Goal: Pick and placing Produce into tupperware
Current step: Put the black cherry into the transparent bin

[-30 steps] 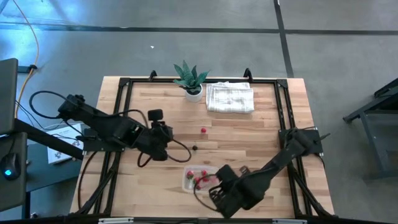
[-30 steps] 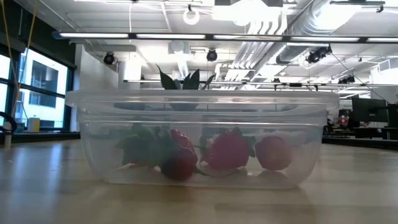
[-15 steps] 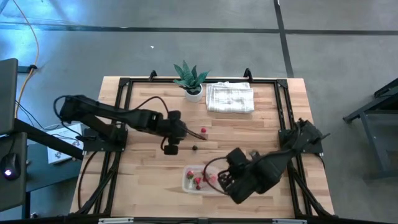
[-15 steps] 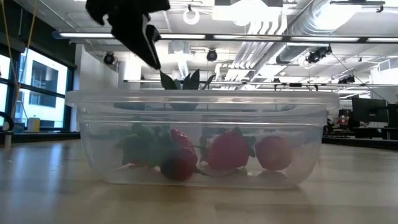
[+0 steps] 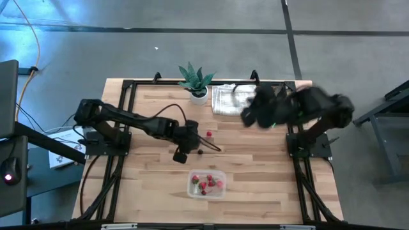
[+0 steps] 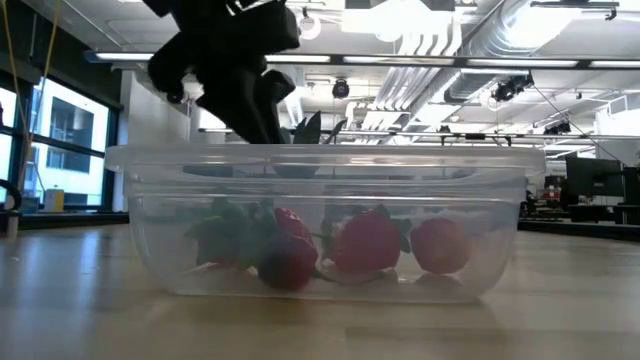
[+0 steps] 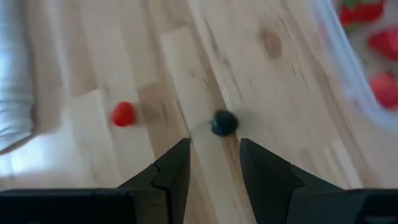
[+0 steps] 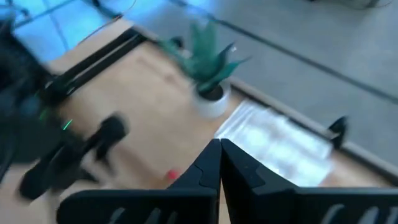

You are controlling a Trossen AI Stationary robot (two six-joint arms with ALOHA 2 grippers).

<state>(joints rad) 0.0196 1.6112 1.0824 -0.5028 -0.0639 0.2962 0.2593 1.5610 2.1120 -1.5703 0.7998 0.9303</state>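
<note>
The clear tupperware (image 5: 206,184) sits near the table's near edge with several red pieces of produce (image 6: 366,243) inside. Two pieces lie loose on the wood mid-table: a dark one (image 5: 200,152) (image 7: 224,123) and a red one (image 5: 209,134) (image 7: 123,114). My left gripper (image 5: 195,144) (image 7: 214,163) hovers open just left of the dark piece, fingers pointing at it. My right gripper (image 5: 248,117) (image 8: 219,155) is shut, empty, raised over the far right of the table beside the white cloth.
A small potted plant (image 5: 197,83) and a folded white cloth (image 5: 236,100) stand at the far edge. A black frame rail (image 5: 128,115) runs around the table. Bare wood lies between the loose pieces and the tupperware.
My left gripper has come down and shifted slightly to the right, ending beside the dark piece. My right arm has risen from beside the tupperware at the near edge and swung toward the far right, over the cloth. The tupperware and its contents have stayed put.
</note>
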